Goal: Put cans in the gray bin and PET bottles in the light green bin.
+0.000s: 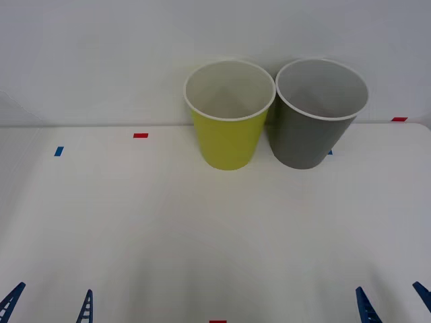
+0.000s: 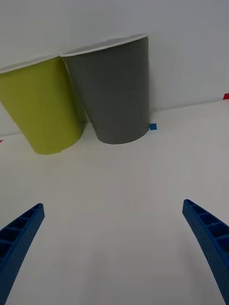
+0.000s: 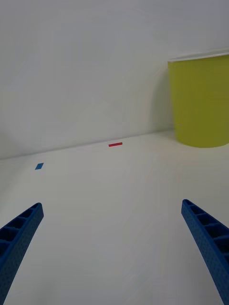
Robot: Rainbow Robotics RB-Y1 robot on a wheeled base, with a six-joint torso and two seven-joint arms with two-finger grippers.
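Front view, your inventory: light green bin (image 1: 229,114) upper centre, touching gray bin (image 1: 316,114) to its right, on white table (image 1: 135,229). Left pincer (image 1: 50,304) lower left, right pincer (image 1: 392,303) lower right: both spread wide, empty.

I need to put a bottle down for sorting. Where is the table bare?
Bare table runs from both open grippers, left gripper and right gripper, up to the bins. Crowded only at the back wall: light green bin touching gray bin.

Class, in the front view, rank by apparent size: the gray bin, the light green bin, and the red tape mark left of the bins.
1. Gray bin and light green bin: alike, not ranked apart.
2. Red tape mark: far smallest.
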